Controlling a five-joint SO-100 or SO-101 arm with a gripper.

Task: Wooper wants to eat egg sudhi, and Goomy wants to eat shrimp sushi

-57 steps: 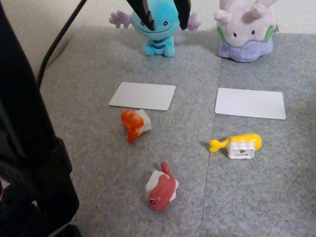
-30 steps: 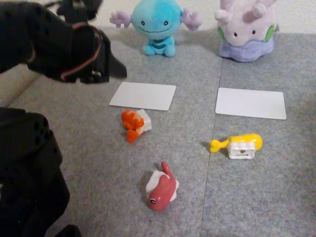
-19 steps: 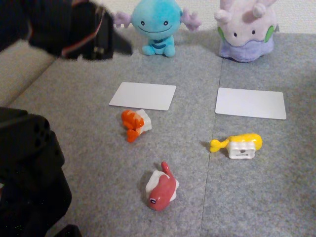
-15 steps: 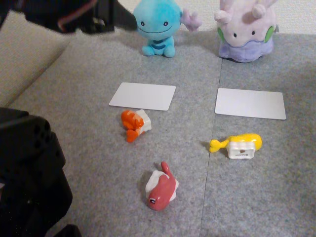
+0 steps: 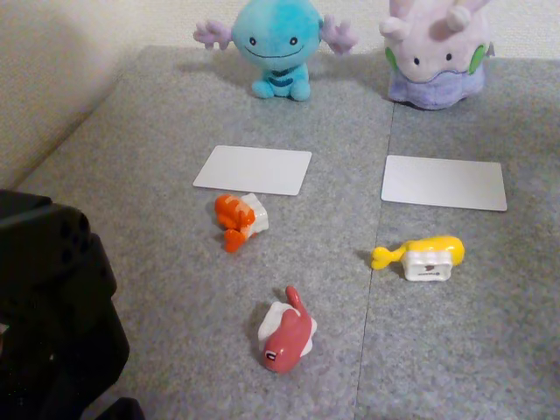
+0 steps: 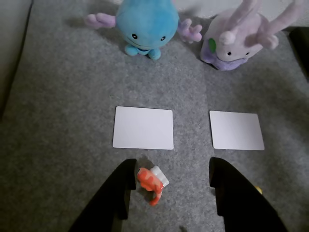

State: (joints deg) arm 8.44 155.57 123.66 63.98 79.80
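Wooper [image 5: 276, 44] sits at the back of the grey mat, with Goomy [image 5: 435, 54] to its right; both also appear in the wrist view as Wooper [image 6: 145, 24] and Goomy [image 6: 236, 41]. The shrimp sushi [image 5: 238, 220] lies on its side just below the left white card. The egg sudhi [image 5: 424, 256] lies below the right card. In the wrist view my gripper [image 6: 172, 166] hangs open, high above the mat. The shrimp sushi [image 6: 152, 180] shows between its fingers, close to the left finger [image 6: 120, 191]. A yellow sliver of the egg sudhi [image 6: 259, 190] peeks past the right finger.
Two white cards lie flat, one [image 5: 253, 170] before Wooper and one [image 5: 444, 182] before Goomy. A red fish-like toy sushi [image 5: 286, 332] rests near the mat's front. The arm's black base [image 5: 52, 324] fills the lower left corner. A seam runs down the mat.
The black arm, which crossed the upper left of the fixed view, has swung up and out of it. The toys, cards and sushi have not moved.
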